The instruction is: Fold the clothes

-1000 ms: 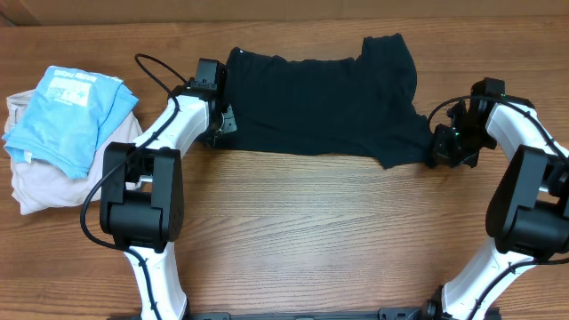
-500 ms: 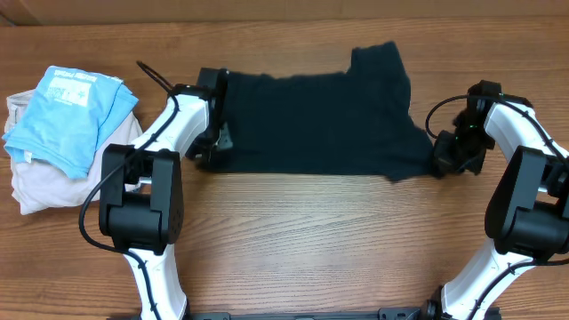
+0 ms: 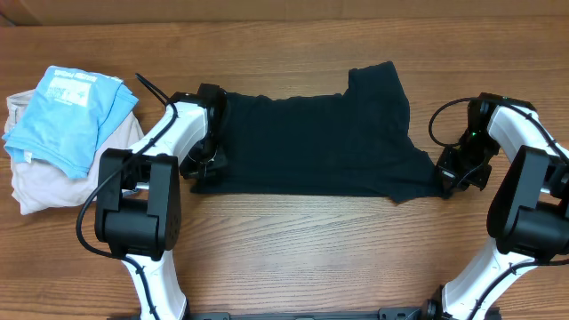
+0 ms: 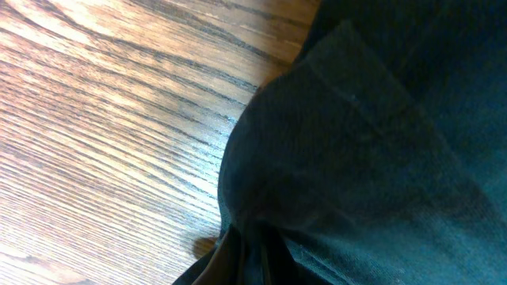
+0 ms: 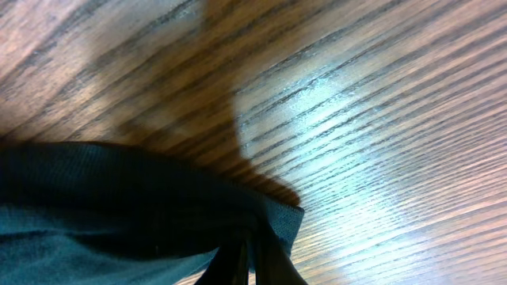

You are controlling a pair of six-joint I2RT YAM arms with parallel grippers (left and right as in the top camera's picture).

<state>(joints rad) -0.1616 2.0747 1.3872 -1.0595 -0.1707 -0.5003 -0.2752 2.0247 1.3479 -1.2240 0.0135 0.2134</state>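
Soft black fabric shirt (image 3: 311,142) spread on wooden counter (image 3: 311,249), left hand (image 3: 203,166) pinching its nine o'clock edge, right hand (image 3: 447,175) pinching its three o'clock corner

- Looks like a robotics lab bench.
- A white-and-black left arm (image 3: 164,129) and right arm (image 3: 511,117) stand on a wood-grain surface (image 3: 293,244), with loose cables (image 3: 148,86).
- A light blue shirt (image 3: 76,111) is heaped on a beige garment (image 3: 36,182).

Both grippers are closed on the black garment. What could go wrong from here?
The right gripper pinches only the edge of the black garment; the hem may slip out when lifted. The sleeve sticks out at the far side, so the fold may come out uneven. The left gripper grips bunched cloth, which may drag wrinkles.
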